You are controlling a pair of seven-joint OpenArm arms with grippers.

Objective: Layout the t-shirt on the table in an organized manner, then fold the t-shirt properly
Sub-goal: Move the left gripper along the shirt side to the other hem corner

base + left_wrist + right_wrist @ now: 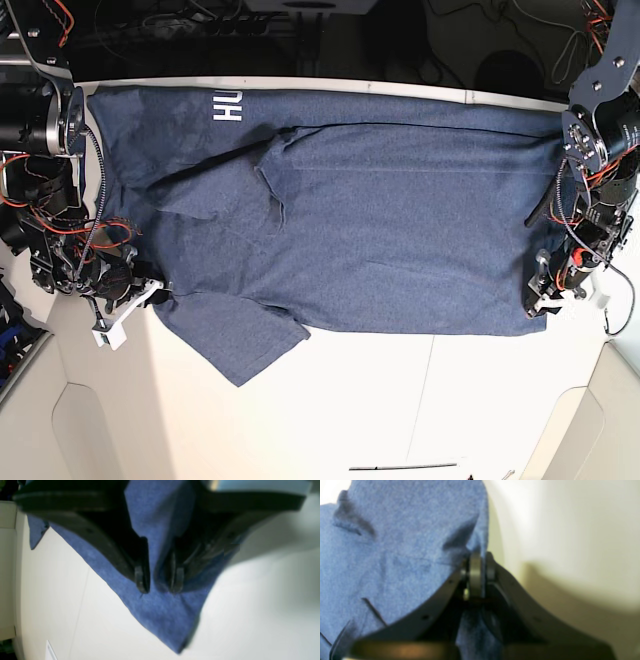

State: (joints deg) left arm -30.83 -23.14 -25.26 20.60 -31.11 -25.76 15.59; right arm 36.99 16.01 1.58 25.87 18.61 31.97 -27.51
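Both wrist views are soft and out of focus: the left gripper (160, 586) reads as a near-black silhouette with smeared edges against a brightly lit table (262, 610), and a broad grey shadow falls across the upper right. In the right wrist view the t-shirt (395, 555) weave is blurred and a dim shadow spreads over the cream surface. The base view is sharper and evenly lit from above, its background dark.
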